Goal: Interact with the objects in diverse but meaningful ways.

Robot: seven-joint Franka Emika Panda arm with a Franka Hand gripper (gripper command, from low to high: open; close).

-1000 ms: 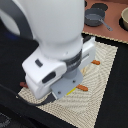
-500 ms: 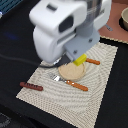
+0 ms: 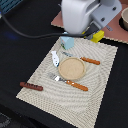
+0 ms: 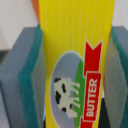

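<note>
While the gripper (image 4: pixel 75 75) squeezes the yellow butter packet (image 3: pixel 97 36) up over the mat's (image 3: pixel 105 95) far edge, the blue milk carton (image 3: pixel 67 43) sits at its far corner and the sausage (image 3: pixel 31 86) lies off its near corner.

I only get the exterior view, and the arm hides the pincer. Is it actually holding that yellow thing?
Observer: Yes. The wrist view shows the yellow packet clamped between both green-lined pads of the pincer.
Operator: Any label I can confirm it by?
Observer: A red banner reads BUTTER, next to a small cow picture.
Operator: Is it held straight?
Observer: Its long edges run roughly parallel to the pads.
</note>
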